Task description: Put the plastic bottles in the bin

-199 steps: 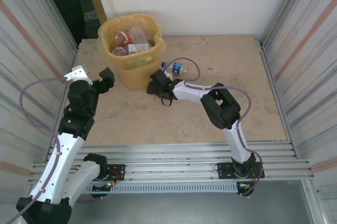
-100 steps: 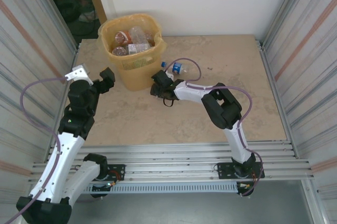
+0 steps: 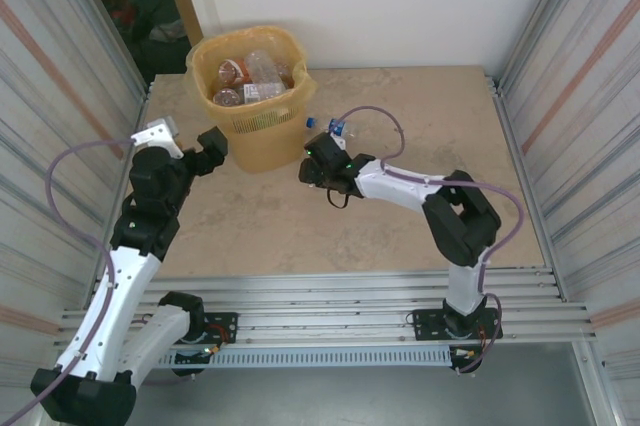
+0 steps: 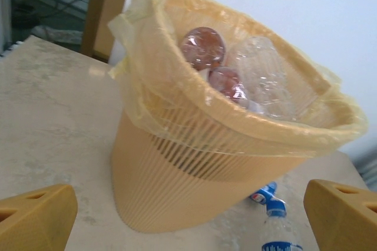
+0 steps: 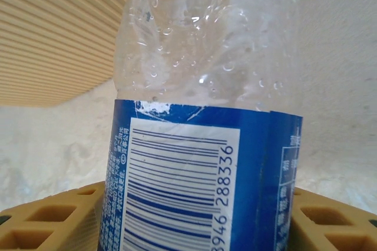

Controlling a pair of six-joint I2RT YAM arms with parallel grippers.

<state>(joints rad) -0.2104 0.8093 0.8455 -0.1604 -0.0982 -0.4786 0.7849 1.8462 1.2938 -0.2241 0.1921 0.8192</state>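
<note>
The right gripper (image 3: 321,151) has closed its two fingers on a clear bottle with blue label (image 5: 194,145), which is lifted just off the table (image 3: 440,106) just beside the yellow bin (image 3: 262,142). The left gripper (image 3: 212,144) hangs wide open and empty near the bin's other side.

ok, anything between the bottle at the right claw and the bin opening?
Just the bin's own latticed wall: the clear blue-labelled bottle hangs low beside its base, gripped in the right claw, so it likely has to go up over the rim. The left claw hangs open on the bin's other side, out of that path.
</note>
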